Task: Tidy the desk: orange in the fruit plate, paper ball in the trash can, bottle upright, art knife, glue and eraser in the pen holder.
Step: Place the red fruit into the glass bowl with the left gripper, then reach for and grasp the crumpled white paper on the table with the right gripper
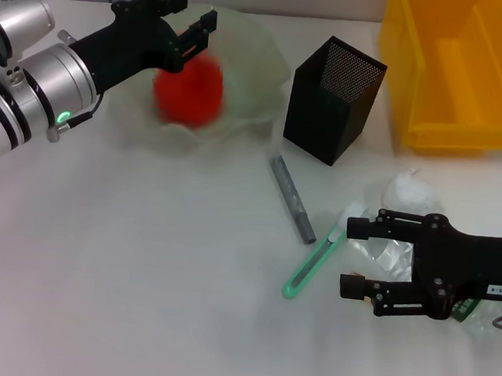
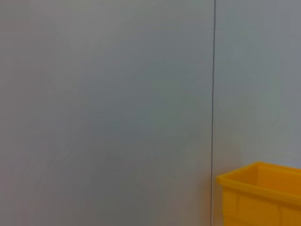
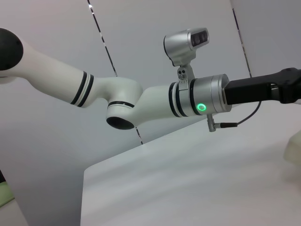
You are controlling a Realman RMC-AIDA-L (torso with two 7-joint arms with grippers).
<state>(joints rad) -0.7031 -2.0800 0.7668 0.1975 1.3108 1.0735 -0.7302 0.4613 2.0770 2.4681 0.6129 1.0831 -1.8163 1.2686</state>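
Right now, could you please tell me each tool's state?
Left tool: open, above the orange in the fruit plate.
Right tool: open, above the bottle.

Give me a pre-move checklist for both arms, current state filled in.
1. Orange in the plate: ok, it sits in the bowl of the plate.
2. Left tool clear of the orange: cannot tell, it hangs open right above it.
3. Right tool open above the bottle: ok, fingers hover above the lying bottle.
4. Bottle upright: not ok, it lies on its side.
5. Paper ball in the bin: not ok, it is on the table beside the bottle.
6. Knife and grey stick in the holder: not ok, both lie on the table.
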